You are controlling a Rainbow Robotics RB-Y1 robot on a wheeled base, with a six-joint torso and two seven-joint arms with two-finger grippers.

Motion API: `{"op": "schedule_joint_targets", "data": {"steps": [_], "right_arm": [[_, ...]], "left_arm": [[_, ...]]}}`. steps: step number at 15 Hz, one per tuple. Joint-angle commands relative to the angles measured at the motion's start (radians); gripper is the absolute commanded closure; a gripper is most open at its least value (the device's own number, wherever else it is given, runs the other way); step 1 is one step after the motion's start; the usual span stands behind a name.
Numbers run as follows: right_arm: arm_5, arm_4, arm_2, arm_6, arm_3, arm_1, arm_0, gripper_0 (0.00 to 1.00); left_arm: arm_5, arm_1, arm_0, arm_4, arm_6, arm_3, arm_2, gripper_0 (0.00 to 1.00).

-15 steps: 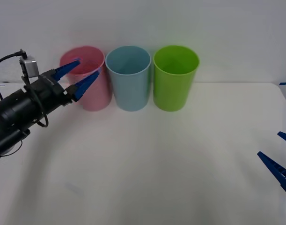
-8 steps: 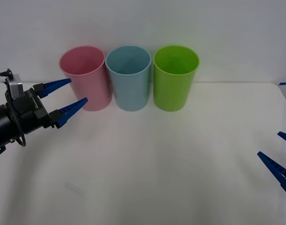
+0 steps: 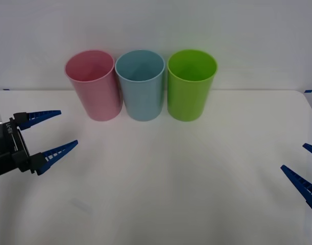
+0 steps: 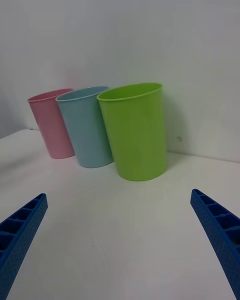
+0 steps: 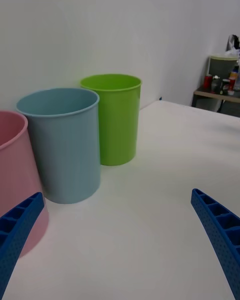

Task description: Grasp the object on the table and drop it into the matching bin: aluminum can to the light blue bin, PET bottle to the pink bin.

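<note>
The pink bin (image 3: 94,89), the light blue bin (image 3: 141,89) and a lime green bin (image 3: 190,89) stand in a row at the back of the white table (image 3: 171,184). The object, the aluminum can, is out of view, and so is any PET bottle. My left gripper (image 3: 68,127) hovers open and holds nothing at the table's left side, in front of and left of the pink bin. At the right edge my right gripper (image 3: 293,156) is open and holds nothing. The left wrist view has the light blue bin (image 5: 65,145) ahead between the open fingers (image 5: 217,230).
The three bins touch or nearly touch each other along the back wall. The right wrist view looks across the tabletop at the green bin (image 4: 136,130), with the light blue bin (image 4: 86,127) and the pink bin (image 4: 52,125) beyond it. A side table with clutter (image 5: 220,82) stands far off.
My left gripper has drawn back from above the pink bin's rim, moving left and toward the table's near side, open the whole time. The right arm has not moved.
</note>
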Motion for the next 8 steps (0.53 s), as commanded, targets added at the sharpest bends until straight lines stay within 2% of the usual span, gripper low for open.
{"op": "schedule_joint_targets", "data": {"steps": [1, 4, 8], "right_arm": [[0.0, 0.0, 0.0, 0.0, 0.0, 0.0, 0.0, 0.0], [0.0, 0.0, 0.0, 0.0, 0.0, 0.0, 0.0, 0.0], [0.0, 0.0, 0.0, 0.0, 0.0, 0.0, 0.0, 0.0]], "left_arm": [[-0.003, 0.019, 0.073, -0.022, -0.005, -0.074, 0.036, 0.0], [-0.003, 0.053, 0.167, -0.019, -0.002, -0.143, 0.066, 0.0], [0.011, 0.056, 0.25, 0.006, -0.003, -0.148, 0.077, 0.0]]}}
